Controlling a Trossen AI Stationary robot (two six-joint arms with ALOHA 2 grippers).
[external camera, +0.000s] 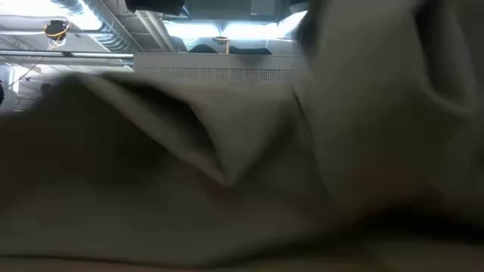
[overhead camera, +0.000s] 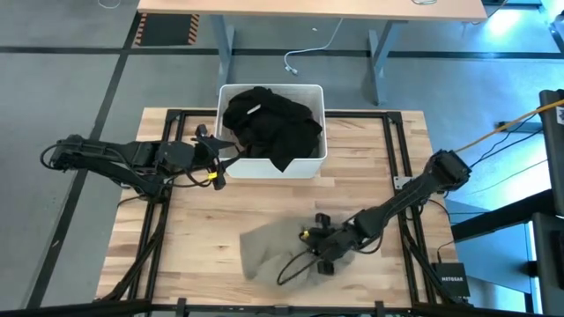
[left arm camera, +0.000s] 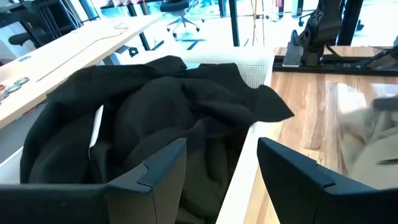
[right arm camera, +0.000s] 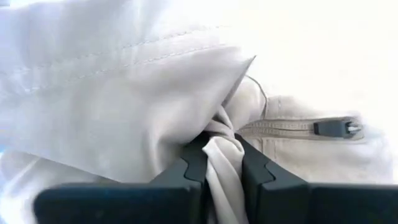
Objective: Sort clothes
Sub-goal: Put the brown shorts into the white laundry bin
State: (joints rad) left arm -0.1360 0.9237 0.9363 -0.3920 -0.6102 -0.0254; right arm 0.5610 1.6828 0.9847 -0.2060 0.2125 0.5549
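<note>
Lying crumpled at lower centre of the high view, the beige-grey garment [overhead camera: 280,246], zippered and stitched, is pinched by the right gripper [right arm camera: 222,155]. The left gripper [left arm camera: 221,171] is held parted beside the black garment [overhead camera: 269,123] in the white bin [overhead camera: 314,160].

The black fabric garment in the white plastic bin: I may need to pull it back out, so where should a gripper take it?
Probably the flap of the black fabric garment draped over the white plastic bin's table-side rim. It hangs free outside the wall, so a gripper coming from above the table can close on it. The open left gripper is nearest.
</note>
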